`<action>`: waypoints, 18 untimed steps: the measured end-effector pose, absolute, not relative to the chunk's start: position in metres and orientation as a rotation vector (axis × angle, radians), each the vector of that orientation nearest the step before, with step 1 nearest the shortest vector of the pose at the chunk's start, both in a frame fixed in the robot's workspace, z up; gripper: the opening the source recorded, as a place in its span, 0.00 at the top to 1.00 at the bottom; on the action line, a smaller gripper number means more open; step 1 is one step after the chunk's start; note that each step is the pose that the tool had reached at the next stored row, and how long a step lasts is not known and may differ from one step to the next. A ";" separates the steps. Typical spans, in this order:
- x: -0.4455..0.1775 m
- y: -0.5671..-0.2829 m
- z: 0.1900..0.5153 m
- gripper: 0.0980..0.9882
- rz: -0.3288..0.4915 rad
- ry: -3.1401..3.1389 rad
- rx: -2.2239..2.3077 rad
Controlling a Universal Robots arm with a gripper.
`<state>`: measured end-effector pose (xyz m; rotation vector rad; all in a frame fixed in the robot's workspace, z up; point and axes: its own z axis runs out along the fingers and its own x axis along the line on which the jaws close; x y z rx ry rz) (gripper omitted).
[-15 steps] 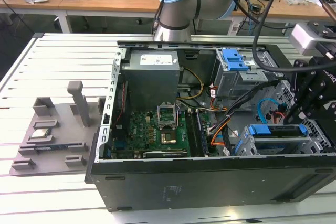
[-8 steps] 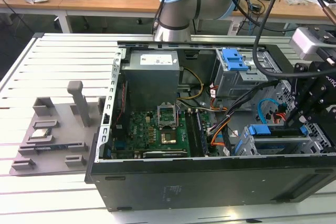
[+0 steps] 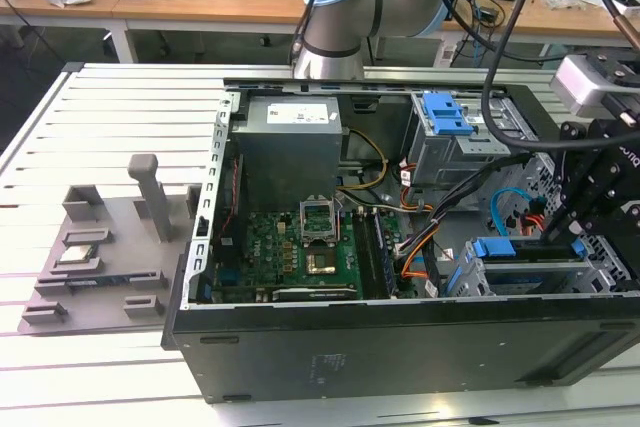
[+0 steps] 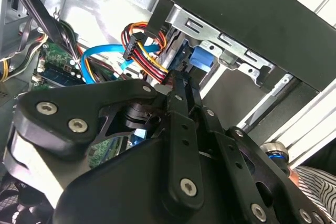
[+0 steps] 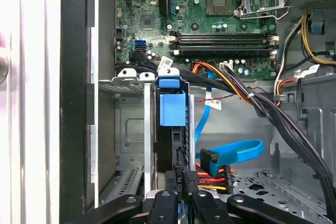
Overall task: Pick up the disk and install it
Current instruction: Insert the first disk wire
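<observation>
Lower right of the exterior view, we see the gripper (image 3: 585, 232) down inside the open computer case (image 3: 400, 347), its jaws closed narrow on the disk (image 5: 172, 129), which stands on edge in the drive cage (image 5: 128, 129) in the first wrist view. To the left of it sit the motherboard (image 3: 300, 252) and the power supply (image 3: 290, 142); a grey fixture (image 3: 100, 247) lies on the table (image 3: 110, 127) at left.

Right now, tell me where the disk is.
The disk stands on edge in the drive cage beside the motherboard in the first wrist view, the gripper at its end.
</observation>
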<state>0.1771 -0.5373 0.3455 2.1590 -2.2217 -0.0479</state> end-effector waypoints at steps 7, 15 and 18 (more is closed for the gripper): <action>0.178 -0.534 0.343 0.92 -0.048 -2.235 2.145; 0.180 -0.535 0.340 0.92 -0.048 -2.235 2.145; 0.181 -0.535 0.338 0.92 -0.048 -2.235 2.145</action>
